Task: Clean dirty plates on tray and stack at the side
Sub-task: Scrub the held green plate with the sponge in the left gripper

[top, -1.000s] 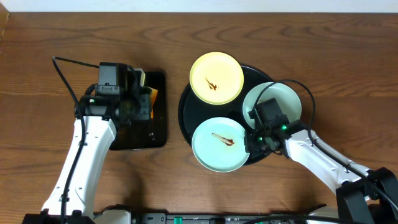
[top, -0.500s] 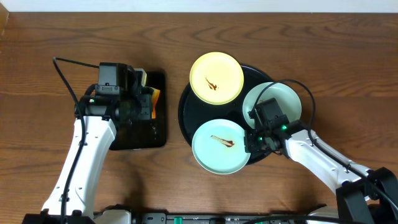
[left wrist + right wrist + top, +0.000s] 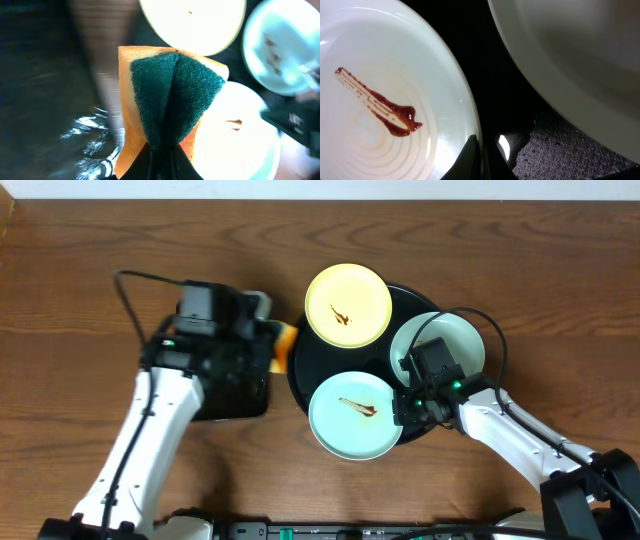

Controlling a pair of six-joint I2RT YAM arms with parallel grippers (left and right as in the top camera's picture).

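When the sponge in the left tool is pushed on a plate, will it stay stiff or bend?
Probably it bends: the sponge is creased down its green pad where the left tool pinches it. It looks light, as a pinch on one end carries it. Its rough green face likely drags, not slips.

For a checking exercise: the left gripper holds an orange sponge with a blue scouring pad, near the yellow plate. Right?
Not blue: the left wrist view shows a dark green scouring pad. The left gripper does hold the orange sponge near the yellow plate.
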